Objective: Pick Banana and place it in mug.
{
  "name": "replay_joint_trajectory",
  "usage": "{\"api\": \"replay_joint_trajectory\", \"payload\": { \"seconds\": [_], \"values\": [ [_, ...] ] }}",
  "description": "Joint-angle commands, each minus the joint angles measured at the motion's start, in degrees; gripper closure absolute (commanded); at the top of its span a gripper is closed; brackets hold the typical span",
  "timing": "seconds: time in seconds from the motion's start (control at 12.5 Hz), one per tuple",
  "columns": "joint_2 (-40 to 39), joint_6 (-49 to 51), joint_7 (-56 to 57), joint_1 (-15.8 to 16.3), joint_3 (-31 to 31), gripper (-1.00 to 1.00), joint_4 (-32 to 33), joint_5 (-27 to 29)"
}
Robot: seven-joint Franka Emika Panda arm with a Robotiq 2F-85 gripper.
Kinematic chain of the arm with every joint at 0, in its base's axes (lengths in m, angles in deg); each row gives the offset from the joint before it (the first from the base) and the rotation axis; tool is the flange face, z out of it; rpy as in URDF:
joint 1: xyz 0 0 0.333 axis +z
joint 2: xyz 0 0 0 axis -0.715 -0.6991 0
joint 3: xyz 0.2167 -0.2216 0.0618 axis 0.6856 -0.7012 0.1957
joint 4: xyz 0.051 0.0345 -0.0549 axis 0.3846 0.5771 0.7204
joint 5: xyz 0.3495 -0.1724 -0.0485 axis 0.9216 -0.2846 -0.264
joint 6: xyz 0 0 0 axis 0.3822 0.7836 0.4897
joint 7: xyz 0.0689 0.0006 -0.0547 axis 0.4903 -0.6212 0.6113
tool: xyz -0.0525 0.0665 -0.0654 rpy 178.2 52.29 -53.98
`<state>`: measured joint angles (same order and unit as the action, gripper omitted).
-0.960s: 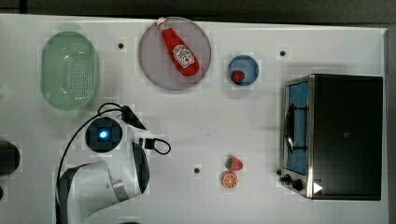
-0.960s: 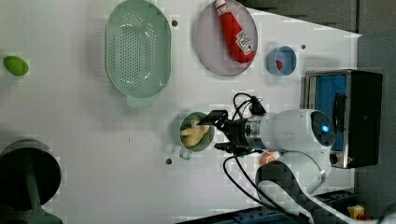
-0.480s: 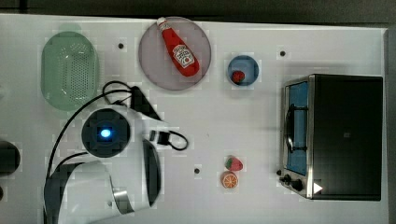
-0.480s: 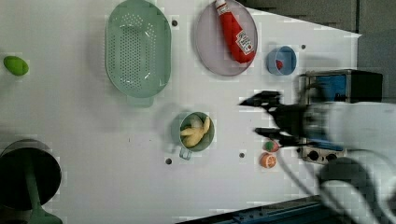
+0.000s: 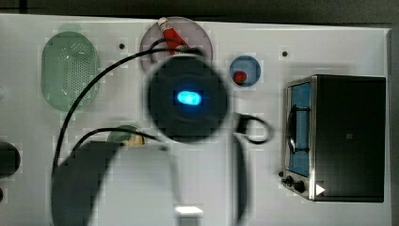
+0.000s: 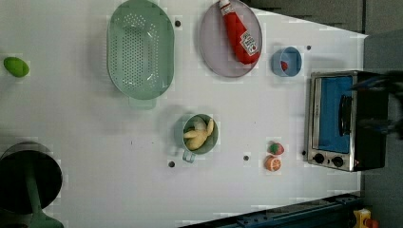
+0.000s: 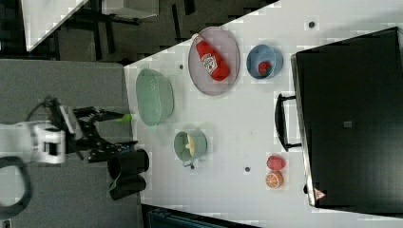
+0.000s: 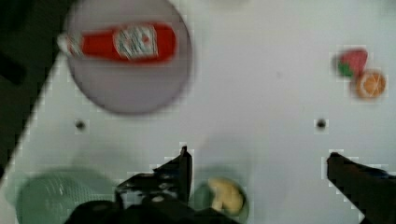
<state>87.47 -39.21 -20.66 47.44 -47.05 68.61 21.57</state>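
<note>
Inside teal mug (image 6: 200,134): pale-yellow banana (image 6: 198,135), curved; end effector (image 7: 112,130) wide open, empty.

The worktop (image 6: 71,123) is white. A pale yellow banana (image 6: 199,133) sits in a teal-green mug (image 6: 212,142). The colander (image 6: 140,47) is pale green, dotted with holes. A red bottle (image 6: 240,33) with a white label lies on a mauve plate (image 6: 214,47). The bowl (image 6: 287,61) is blue, the strawberry (image 6: 275,148) red, the slice (image 6: 272,163) orange.

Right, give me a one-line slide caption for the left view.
Banana resting inside the teal mug at mid-table, between the green colander and the toaster oven.
</note>
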Motion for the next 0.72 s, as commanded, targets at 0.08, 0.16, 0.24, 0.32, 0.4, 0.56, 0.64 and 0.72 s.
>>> {"api": "replay_joint_trajectory", "payload": {
  "seconds": [0.08,0.16,0.24,0.32,0.4,0.56,0.64,0.72],
  "values": [
    [0.83,7.46,4.65,-1.05,-3.63,-1.0,-4.62,-3.96],
    [0.85,9.19,4.98,-1.06,-3.95,-1.0,-4.98,-6.48],
    [0.92,9.3,6.17,-1.04,-4.03,-1.0,-5.01,-6.89],
    [0.9,9.28,6.31,-0.97,-3.9,-1.0,-4.99,-6.45],
    [0.87,9.26,6.3,-0.96,-3.88,-1.0,-4.98,-6.45],
    [0.87,9.26,6.3,-0.98,-3.94,-1.0,-4.97,-6.47],
    [0.86,9.26,6.3,-0.98,-3.97,-1.0,-4.95,-6.47],
    [0.86,9.25,6.31,-0.97,-3.95,-1.0,-4.9,-6.47]
  ]
}}
